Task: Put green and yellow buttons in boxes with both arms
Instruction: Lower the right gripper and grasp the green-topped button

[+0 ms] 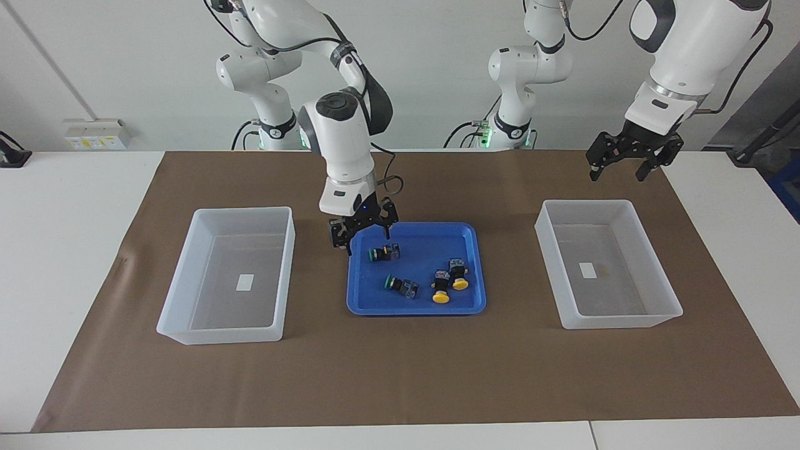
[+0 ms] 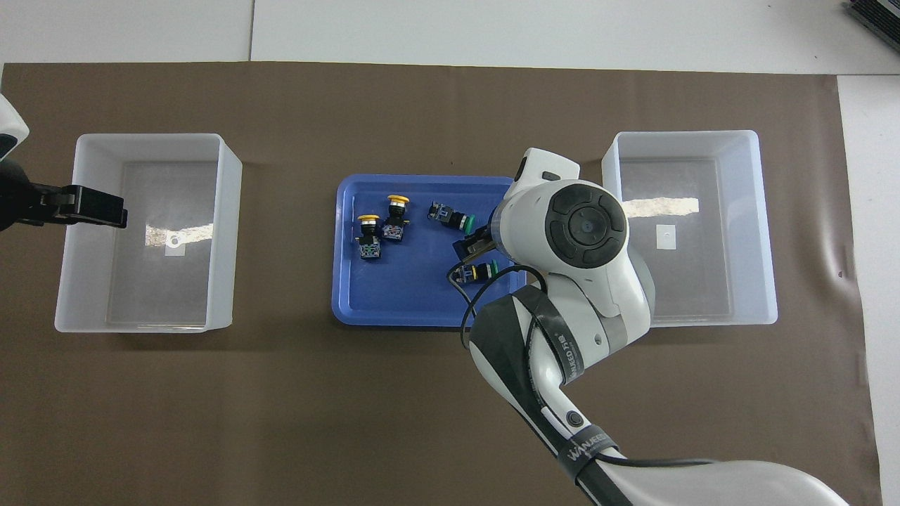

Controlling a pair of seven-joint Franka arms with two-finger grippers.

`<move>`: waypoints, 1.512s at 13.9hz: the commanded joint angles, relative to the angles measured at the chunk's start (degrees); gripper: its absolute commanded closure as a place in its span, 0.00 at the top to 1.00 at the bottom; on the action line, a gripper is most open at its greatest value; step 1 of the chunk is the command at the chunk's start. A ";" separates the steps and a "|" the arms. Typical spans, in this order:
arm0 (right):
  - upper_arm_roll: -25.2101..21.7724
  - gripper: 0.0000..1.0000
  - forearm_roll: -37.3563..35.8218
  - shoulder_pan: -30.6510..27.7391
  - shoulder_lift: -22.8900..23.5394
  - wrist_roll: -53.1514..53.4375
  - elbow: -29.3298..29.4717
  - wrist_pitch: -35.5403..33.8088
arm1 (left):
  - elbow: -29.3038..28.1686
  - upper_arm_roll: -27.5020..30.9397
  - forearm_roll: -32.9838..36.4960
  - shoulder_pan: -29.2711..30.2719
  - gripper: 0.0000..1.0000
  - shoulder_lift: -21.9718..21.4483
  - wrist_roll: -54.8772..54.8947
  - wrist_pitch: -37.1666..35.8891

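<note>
Two green buttons [image 1: 383, 252] [image 1: 400, 285] and two yellow buttons [image 1: 441, 289] [image 1: 459, 275] lie on their sides in the blue tray [image 1: 419, 240]. My right gripper [image 1: 364, 236] is open and hangs well above the tray, between the two green buttons. In the overhead view its own arm hides most of it. My left gripper [image 1: 625, 167] is open and empty. It waits high in the air over the box [image 1: 587, 203] at the left arm's end. The box [image 1: 244, 212] at the right arm's end holds only a label.
A brown mat [image 1: 400, 375] covers the table under the tray and both boxes. The tray stands midway between the boxes. Each box has a small white label [image 1: 245, 282] [image 1: 587, 270] on its floor.
</note>
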 commanded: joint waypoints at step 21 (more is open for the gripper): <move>0.97 0.25 -6.95 2.86 15.52 -10.15 3.46 21.94 | -0.94 -0.23 -0.86 0.55 1.00 -0.92 -0.03 -0.37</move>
